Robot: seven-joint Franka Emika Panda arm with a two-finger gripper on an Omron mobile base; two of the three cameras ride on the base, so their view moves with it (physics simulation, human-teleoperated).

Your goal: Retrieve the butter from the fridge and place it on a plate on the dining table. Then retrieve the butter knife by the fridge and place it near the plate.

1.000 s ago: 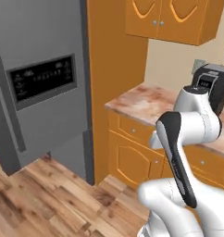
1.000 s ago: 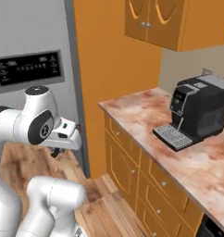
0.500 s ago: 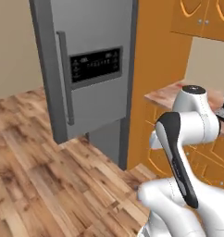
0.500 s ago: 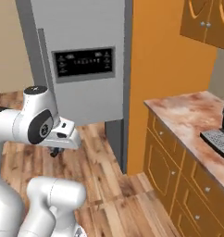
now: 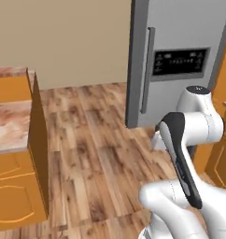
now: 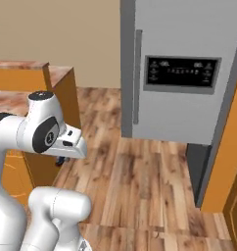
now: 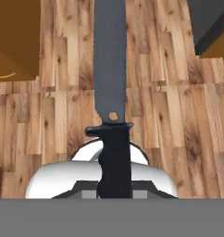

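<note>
My gripper (image 7: 115, 189) is shut on the dark handle of the butter knife (image 7: 110, 69). Its long grey blade points away from the hand, over the wooden floor. The grey steel fridge (image 5: 180, 60) stands open at the right in the left base view, and the fridge (image 6: 184, 73) is again at the right in the right base view, with its bar handle and black panel facing me. The dining table (image 5: 7, 133), marbled on top with orange sides, lies at the left; the dining table (image 6: 12, 100) is partly behind my arm. The butter and the plate are out of view.
A higher, narrower marbled ledge (image 5: 10, 72) runs along the table's far side. Open wooden floor (image 5: 91, 140) spreads between the table and the fridge. An orange cabinet side (image 6: 228, 162) stands right of the fridge. A beige wall closes the back.
The whole picture has swung: the fridge slid to the right, the counter with the coffee machine left the views and the dining table came in at the left. The knife stays gripped.
</note>
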